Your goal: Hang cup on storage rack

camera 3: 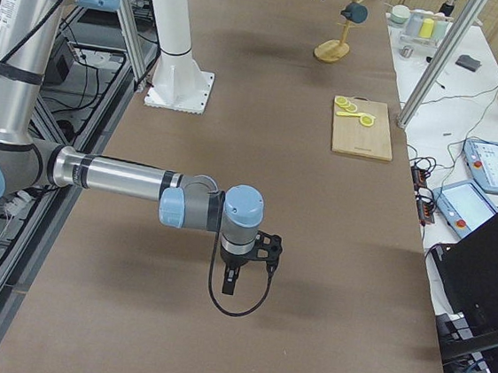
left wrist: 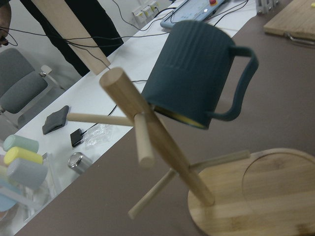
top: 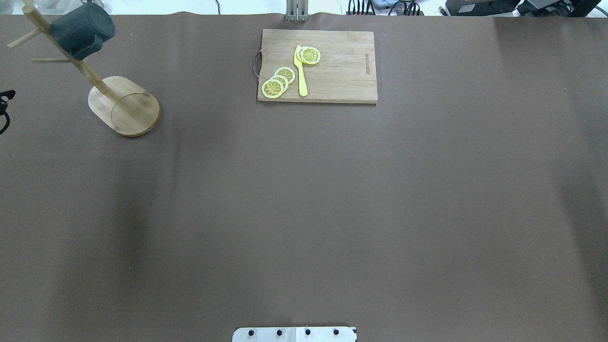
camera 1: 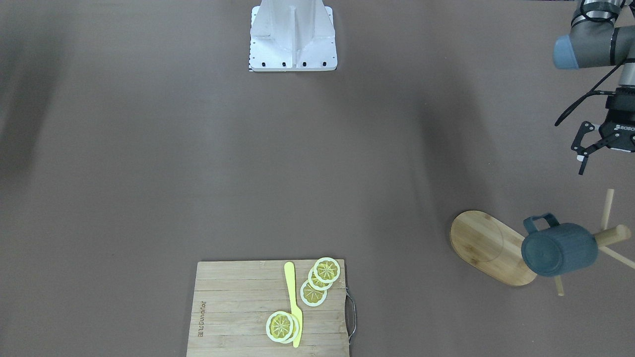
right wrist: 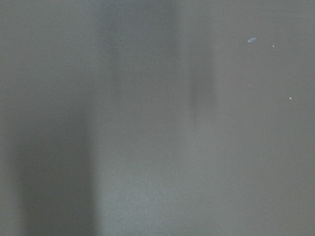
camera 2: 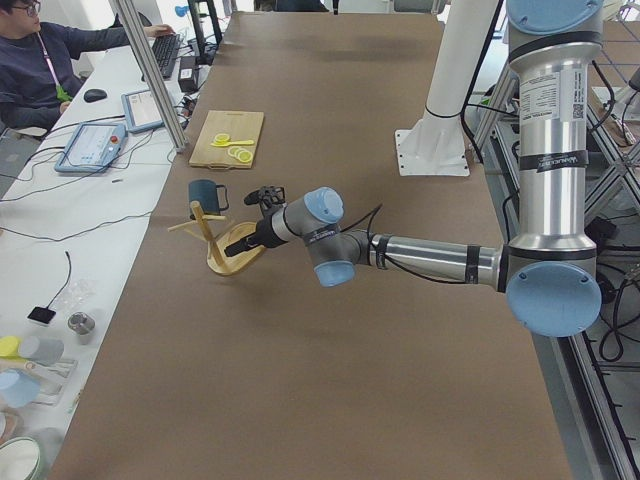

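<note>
Facing the robot: left gripper [camera 1: 626,163] at 2 o'clock, cut off by the frame edge. Its one visible finger [camera 1: 583,148] splays far out, so the jaws stand wide and hold nothing.
Same view, cup: the cup [camera 1: 559,248] hangs on the storage rack [camera 1: 483,245] at 4 o'clock, its bottom turned away from the post and its handle free.
Same view, board: cutting board [camera 1: 238,307] at 6 o'clock, carrying lemon slices [camera 1: 317,282] and a yellow knife [camera 1: 293,302].
Overhead: rack base at 10 o'clock, cup high on the post near 11, board at 12.
Left side: the near arm's gripper is near the rack and apart from the cup. A person [camera 2: 50,70] sits at 10 o'clock.
Right side: right gripper [camera 3: 230,284] points down over the table [camera 3: 314,247] at 6 o'clock (wide or narrow, I cannot tell). The rack is far off at 1 o'clock.
Left wrist: cup tilted with its mouth toward the post, its peg hidden and its handle at 3 o'clock.
Right wrist: only brown table surface.
</note>
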{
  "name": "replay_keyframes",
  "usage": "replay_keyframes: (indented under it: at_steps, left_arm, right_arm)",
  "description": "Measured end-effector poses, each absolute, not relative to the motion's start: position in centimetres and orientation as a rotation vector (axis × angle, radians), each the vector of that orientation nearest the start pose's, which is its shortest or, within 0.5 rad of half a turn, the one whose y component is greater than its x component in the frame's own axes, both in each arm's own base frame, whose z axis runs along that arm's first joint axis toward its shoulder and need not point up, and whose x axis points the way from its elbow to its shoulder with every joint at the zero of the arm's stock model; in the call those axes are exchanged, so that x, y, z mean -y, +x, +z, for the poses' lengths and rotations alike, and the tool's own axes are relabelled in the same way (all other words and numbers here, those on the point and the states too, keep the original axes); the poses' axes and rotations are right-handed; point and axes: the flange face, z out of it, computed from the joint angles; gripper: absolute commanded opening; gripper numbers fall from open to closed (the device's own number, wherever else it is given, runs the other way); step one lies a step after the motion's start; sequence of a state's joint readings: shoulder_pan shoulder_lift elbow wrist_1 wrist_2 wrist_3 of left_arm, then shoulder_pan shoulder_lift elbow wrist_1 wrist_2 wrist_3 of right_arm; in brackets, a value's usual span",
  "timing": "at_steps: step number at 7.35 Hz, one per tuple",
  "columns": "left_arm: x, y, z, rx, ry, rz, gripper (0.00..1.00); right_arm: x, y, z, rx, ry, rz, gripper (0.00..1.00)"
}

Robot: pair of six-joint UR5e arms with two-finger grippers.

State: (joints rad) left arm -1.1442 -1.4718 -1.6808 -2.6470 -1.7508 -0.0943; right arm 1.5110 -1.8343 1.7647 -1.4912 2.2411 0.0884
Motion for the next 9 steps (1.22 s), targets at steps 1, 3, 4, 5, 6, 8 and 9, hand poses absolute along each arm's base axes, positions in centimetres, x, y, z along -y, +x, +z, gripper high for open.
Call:
replay_keyframes:
  at_steps: [1, 3, 4, 5, 6, 8, 9]
  left_arm:
    - [48.8, 7.7, 55.4, -0.422, 0.930, 0.404, 0.99]
    - [48.7, 3.6, 57.8, -0.464, 0.752, 0.369, 0.99]
    - [48.6, 2.2, 59.0, -0.472, 0.668, 0.348, 0.99]
    - [48.2, 1.0, 60.5, -0.474, 0.579, 0.341, 0.99]
    - [47.4, -0.6, 62.0, -0.499, 0.485, 0.330, 0.99]
    - [45.6, -3.9, 64.1, -0.594, 0.321, 0.246, 0.99]
    - [44.7, -4.7, 64.9, -0.638, 0.247, 0.207, 0.99]
  right_arm:
    - [38.4, 4.9, 67.9, 0.669, -0.043, 0.025, 1.00]
    - [38.3, 4.9, 68.1, 0.668, -0.048, 0.026, 1.00]
    - [38.3, 4.9, 68.2, 0.668, -0.049, 0.027, 1.00]
    - [38.3, 4.9, 68.2, 0.668, -0.049, 0.027, 1.00]
    - [38.3, 4.9, 68.3, 0.669, -0.051, 0.028, 1.00]
    - [38.2, 4.8, 68.5, 0.670, -0.056, 0.030, 1.00]
    - [38.2, 4.8, 68.7, 0.671, -0.059, 0.031, 1.00]
